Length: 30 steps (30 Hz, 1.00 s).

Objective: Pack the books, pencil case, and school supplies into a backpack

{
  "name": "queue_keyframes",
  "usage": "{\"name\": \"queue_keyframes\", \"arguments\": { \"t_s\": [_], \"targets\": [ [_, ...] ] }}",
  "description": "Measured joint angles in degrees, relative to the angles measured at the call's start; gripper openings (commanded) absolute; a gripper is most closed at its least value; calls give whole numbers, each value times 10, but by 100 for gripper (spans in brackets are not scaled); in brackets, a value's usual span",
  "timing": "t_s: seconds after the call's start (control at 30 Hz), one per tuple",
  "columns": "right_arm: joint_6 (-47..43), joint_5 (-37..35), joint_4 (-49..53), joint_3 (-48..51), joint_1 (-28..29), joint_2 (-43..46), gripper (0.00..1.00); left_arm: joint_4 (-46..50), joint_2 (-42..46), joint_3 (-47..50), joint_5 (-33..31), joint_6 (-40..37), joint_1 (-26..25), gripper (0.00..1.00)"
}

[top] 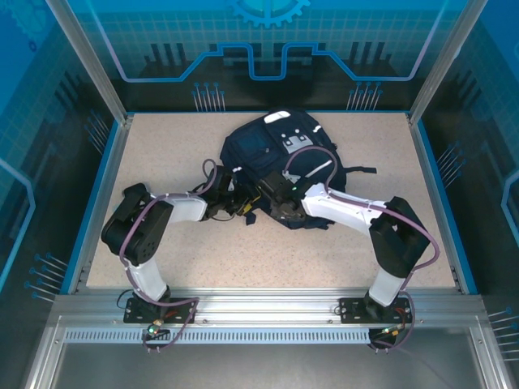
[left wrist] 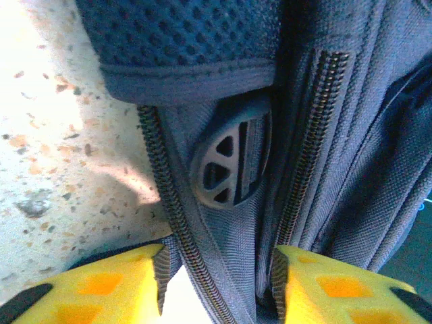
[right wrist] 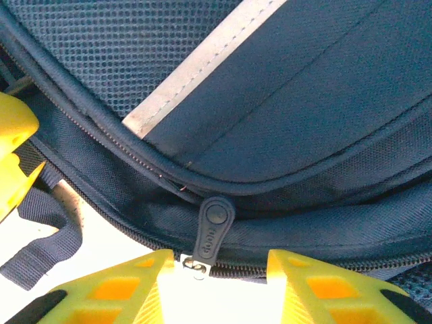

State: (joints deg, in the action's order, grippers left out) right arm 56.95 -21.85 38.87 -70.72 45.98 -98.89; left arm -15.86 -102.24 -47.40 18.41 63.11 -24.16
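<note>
The navy backpack [top: 276, 150] lies flat mid-table, its white patches at the far end. Both grippers meet at its near edge. My left gripper [top: 246, 204] [left wrist: 219, 287] stands part open around a fold of backpack fabric [left wrist: 236, 229] with a zipper track; the right pad touches cloth, and a gap shows beside the left pad. My right gripper [top: 272, 197] [right wrist: 223, 287] is open, and the dark rubber zipper pull [right wrist: 212, 229] lies loose just ahead of its fingers. The zipper there looks open. Books, pencil case and school supplies are out of view.
The speckled beige table [top: 178, 146] is walled by blue panels and an aluminium frame [top: 259, 304] along the near edge. A dark strap [top: 361, 170] trails from the backpack's right side. A round grey rubber patch [left wrist: 229, 162] sits on the fabric.
</note>
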Motion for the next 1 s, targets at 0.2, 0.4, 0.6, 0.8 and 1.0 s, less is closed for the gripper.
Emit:
{"name": "queue_keyframes", "arguments": {
  "t_s": [0.2,0.4,0.6,0.8,1.0],
  "targets": [
    [-1,19,-10,-7,-16,-14,39,-2,-18,-8,9,0,0,34],
    [-5,40,-18,-14,-18,-40,35,-1,-20,-9,10,0,0,25],
    [-13,38,-16,-20,-18,-59,20,-1,-24,-9,10,1,0,9],
    [-15,20,-8,-20,-18,-59,3,6,-24,-13,10,-7,0,1],
    [-15,-23,5,4,-17,-19,0,20,-24,-18,10,-27,0,0]
  ]
}}
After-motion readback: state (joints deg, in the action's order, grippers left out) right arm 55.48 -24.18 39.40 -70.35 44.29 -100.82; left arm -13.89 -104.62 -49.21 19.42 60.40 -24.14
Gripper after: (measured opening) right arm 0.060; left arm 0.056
